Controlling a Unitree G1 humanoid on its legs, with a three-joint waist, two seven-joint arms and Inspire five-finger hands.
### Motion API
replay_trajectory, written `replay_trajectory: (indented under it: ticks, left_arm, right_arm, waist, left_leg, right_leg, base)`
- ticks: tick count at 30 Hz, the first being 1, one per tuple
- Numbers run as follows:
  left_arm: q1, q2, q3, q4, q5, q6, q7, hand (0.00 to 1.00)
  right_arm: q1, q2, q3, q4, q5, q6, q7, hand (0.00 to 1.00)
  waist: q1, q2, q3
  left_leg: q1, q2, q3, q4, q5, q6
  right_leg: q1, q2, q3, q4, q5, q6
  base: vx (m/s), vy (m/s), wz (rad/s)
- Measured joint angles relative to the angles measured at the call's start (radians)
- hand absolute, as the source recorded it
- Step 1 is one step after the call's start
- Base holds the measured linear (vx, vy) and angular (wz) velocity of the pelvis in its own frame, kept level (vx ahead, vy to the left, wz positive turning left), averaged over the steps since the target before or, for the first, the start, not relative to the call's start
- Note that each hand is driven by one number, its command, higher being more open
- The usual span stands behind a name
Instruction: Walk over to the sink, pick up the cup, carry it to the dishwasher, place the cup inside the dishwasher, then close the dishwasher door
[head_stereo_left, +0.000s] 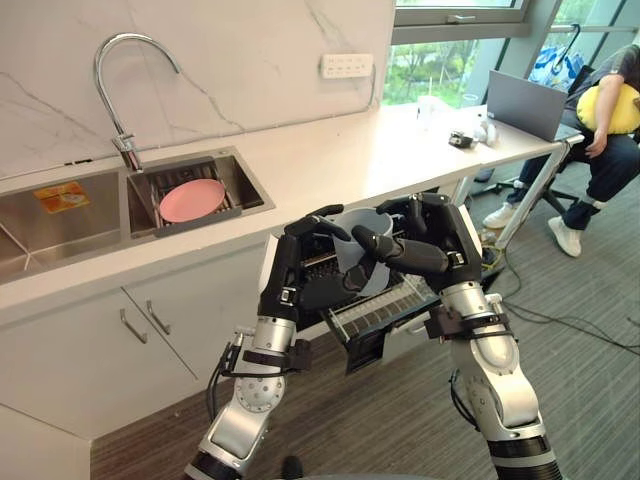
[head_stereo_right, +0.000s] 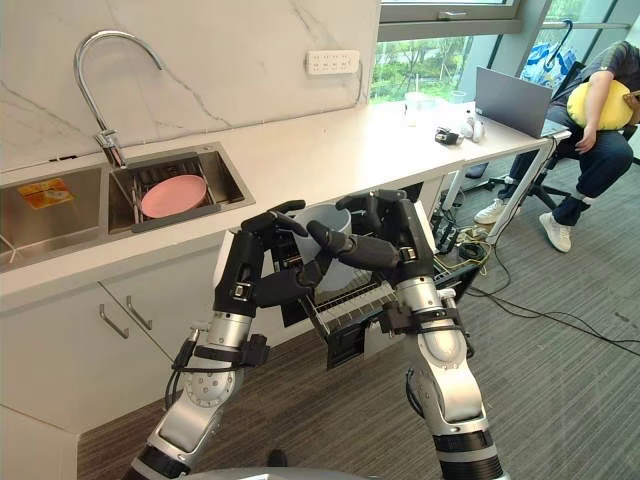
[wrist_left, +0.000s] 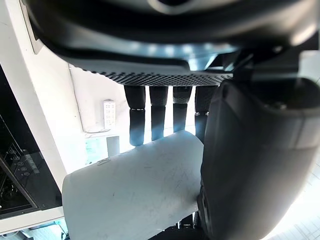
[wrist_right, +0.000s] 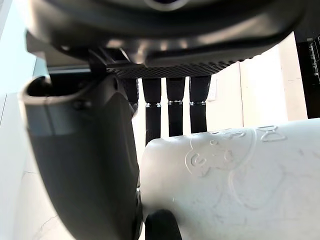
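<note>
I hold a pale grey cup (head_stereo_left: 362, 238) between both hands, just above the pulled-out dishwasher rack (head_stereo_left: 388, 310) under the counter. My left hand (head_stereo_left: 298, 272) grips it from the left, fingers behind it and thumb in front. From the right, my right hand (head_stereo_left: 438, 238) has its fingers curled over the rim and its thumb across the front. The left wrist view has the cup (wrist_left: 135, 195) lying between fingers and thumb. In the right wrist view the cup (wrist_right: 235, 185) sits against the fingers. The sink (head_stereo_left: 250, 186) lies back left.
A pink plate (head_stereo_left: 192, 199) rests in the sink basin under the curved faucet (head_stereo_left: 122, 90). White cabinet doors (head_stereo_left: 150, 325) stand left of the dishwasher. At the far right a seated person (head_stereo_left: 605, 120) and a laptop (head_stereo_left: 525, 104) occupy a desk.
</note>
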Motion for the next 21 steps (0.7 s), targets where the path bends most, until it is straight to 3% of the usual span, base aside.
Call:
replay_trajectory:
  ticks: [6, 7, 21]
  left_arm:
    - [0.0, 0.0, -0.001, -0.002, 0.0, 0.0, 0.004, 0.0]
    - [0.0, 0.0, -0.001, -0.002, 0.0, 0.0, 0.004, 0.0]
    - [-0.001, -0.001, -0.004, -0.021, 0.019, 0.0, 0.02, 0.0]
  right_arm:
    - [0.003, 0.005, 0.011, 0.0, -0.016, -0.015, -0.019, 0.0]
    - [0.003, 0.005, 0.011, 0.0, -0.016, -0.016, -0.02, 1.0]
    - [0.025, 0.032, 0.045, -0.005, 0.005, -0.06, -0.028, 1.0]
  waist:
    - [0.0, -0.003, -0.003]
    - [0.0, -0.004, -0.003]
    - [0.0, -0.007, -0.007]
  left_leg:
    - [0.0, 0.0, 0.0, 0.0, 0.0, 0.0]
    - [0.0, 0.0, 0.001, 0.001, 0.0, 0.0]
    - [0.0, 0.001, 0.001, 0.0, 0.0, 0.0]
  right_leg:
    - [0.0, 0.0, 0.0, 0.0, 0.0, 0.0]
    - [0.0, 0.0, 0.0, 0.0, 0.0, 0.0]
    - [0.0, 0.0, 0.0, 0.0, 0.0, 0.0]
  base:
    - [0.0, 0.0, 0.0]
    - [0.0, 0.0, 0.0]
    - [0.0, 0.0, 0.0]
